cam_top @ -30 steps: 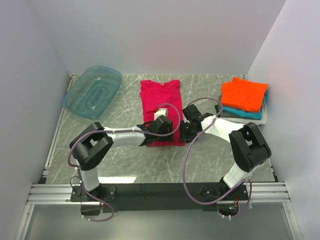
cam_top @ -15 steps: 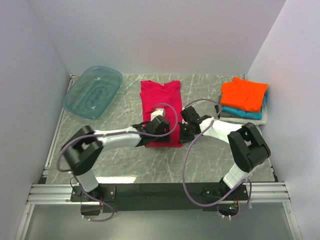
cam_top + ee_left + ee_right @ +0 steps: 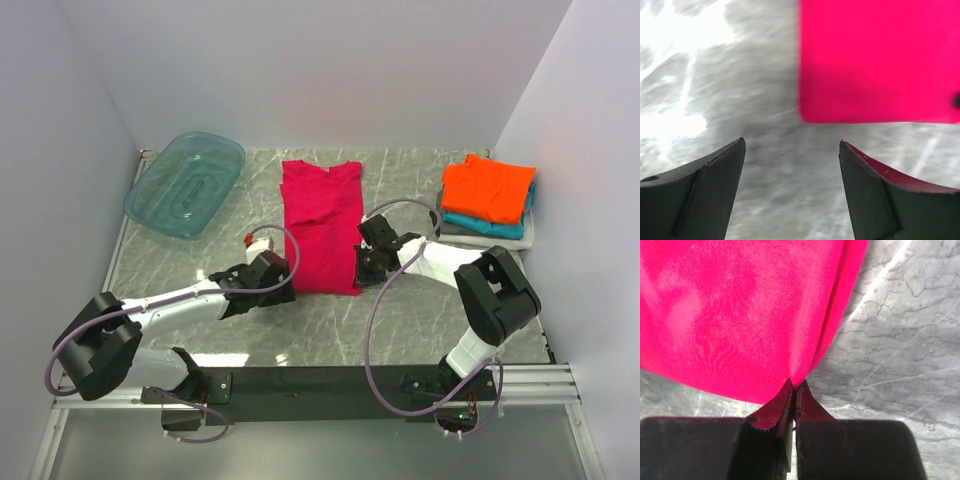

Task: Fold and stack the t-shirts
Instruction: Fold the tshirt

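A crimson-magenta t-shirt (image 3: 320, 222) lies folded into a long strip at the table's middle, collar end far. My right gripper (image 3: 363, 270) is shut on the shirt's near right edge; in the right wrist view the cloth (image 3: 740, 315) pinches up into the closed fingertips (image 3: 796, 384). My left gripper (image 3: 278, 290) hovers open just short of the shirt's near left corner (image 3: 810, 112), with only bare marble between its fingers (image 3: 792, 142). At the far right sits a folded stack: orange t-shirt (image 3: 488, 187) on top, teal (image 3: 492, 227) beneath, grey-white (image 3: 522, 238) lowest.
A translucent teal plastic tub (image 3: 185, 183) stands at the far left corner. White walls close in the table on three sides. A metal rail (image 3: 320, 385) with both arm bases runs along the near edge. Purple cables loop above both arms.
The right gripper has closed on the shirt's near right edge. The left arm has pulled back off the shirt toward the near left, and its jaws have spread wider.
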